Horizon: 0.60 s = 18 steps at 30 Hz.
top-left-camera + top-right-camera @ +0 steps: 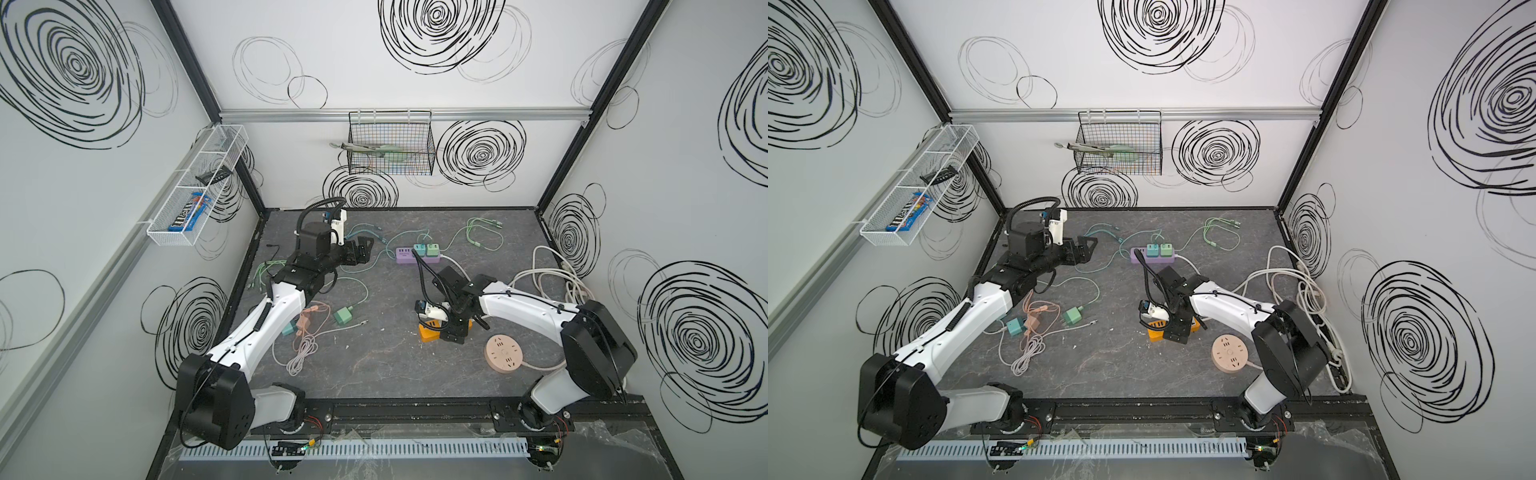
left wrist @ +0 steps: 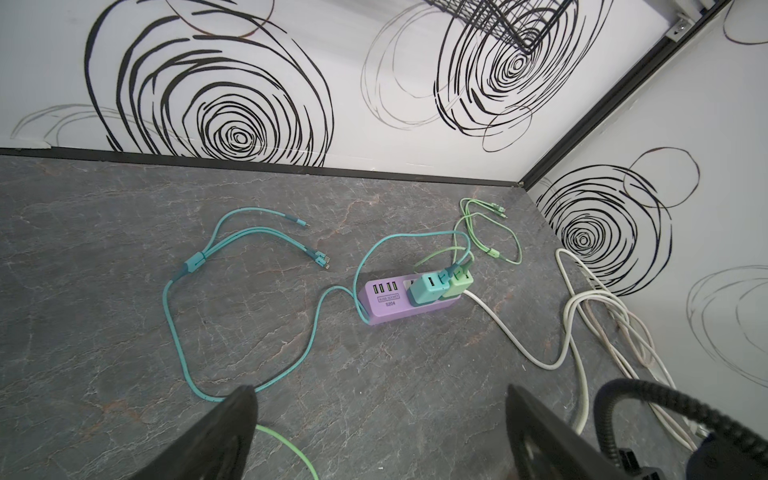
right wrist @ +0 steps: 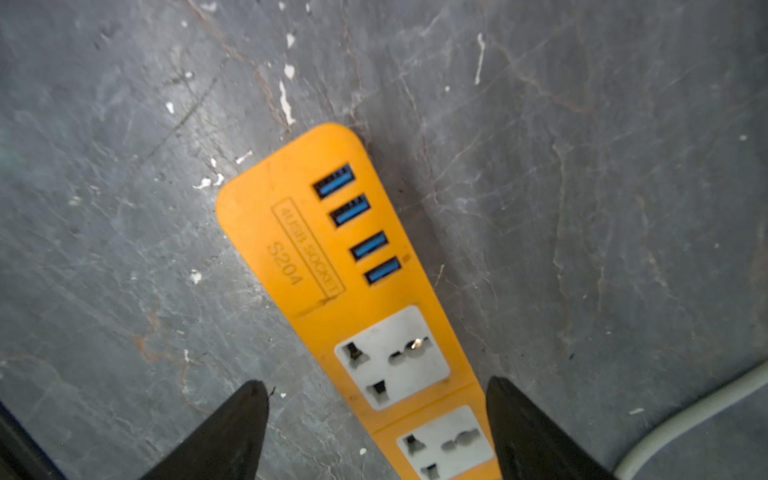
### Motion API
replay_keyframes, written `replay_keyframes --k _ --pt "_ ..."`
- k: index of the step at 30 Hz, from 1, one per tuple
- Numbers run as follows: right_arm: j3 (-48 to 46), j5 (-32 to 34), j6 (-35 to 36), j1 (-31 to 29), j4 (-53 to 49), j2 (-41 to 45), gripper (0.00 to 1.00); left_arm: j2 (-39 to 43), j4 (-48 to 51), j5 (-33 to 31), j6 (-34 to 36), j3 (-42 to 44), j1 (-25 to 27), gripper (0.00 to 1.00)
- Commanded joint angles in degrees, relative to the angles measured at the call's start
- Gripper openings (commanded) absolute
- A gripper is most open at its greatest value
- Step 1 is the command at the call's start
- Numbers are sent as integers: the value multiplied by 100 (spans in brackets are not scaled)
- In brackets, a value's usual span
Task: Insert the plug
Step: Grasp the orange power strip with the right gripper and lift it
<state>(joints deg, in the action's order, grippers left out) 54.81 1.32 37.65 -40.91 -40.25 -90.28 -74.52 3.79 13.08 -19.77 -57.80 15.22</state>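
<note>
Right of the middle, on the table: a long orange plastic power strip [image 3: 299,249] lies flat on the grey marbled tabletop [image 1: 374,374]; the four blue USB ports and the two white sockets that show in the right wrist view are free.
Right gripper [image 3: 376,386]: points down over this strip with jaws wide apart and the strip between them; one finger is just beside the strip's edge, the other stands apart from it over bare table; it grasps nothing.
Left gripper [image 1: 368,249]: just left of the middle, above the table, turned toward the right; jaws fully spread, nothing between them.
Green plug: a mint-green cube-shaped charger plug [image 1: 343,316] lies loose on the table, left of the middle, near the left arm [image 1: 266,320] and well apart from the orange strip.
Teal plug: a teal cube-shaped charger plug [image 1: 1016,326] lies loose to the left of the green one, just beside a pink cable bundle [image 1: 301,349].
Far middle: a lilac plastic power strip [image 2: 386,309] carries a teal adapter [image 2: 428,289] and a green adapter [image 2: 457,282], side by side, both inserted.
Near right: a pale pink round socket disc [image 1: 504,352] lies flat, near the orange strip, not touching it.
Right wall: white cable loops [image 1: 552,274] lie on the table.
</note>
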Motion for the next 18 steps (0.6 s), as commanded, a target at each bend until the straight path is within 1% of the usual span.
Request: replay_keyframes --k 1,5,9,15,18 --pt "-180 352 290 -55 261 -137 85 69 -211 116 -112 -118 -54 96" --pt "-328 282 282 -58 631 -224 83 52 -208 94 -145 -117 -57 96" --pt "-272 144 236 -56 682 -443 78 158 -255 -105 -228 -18 -70 96" --pt "-97 -134 218 -56 827 -545 68 340 -331 -244 -308 128 -184 96" --pt "63 -180 216 -58 914 -718 63 385 -276 -437 -352 154 -238 96"
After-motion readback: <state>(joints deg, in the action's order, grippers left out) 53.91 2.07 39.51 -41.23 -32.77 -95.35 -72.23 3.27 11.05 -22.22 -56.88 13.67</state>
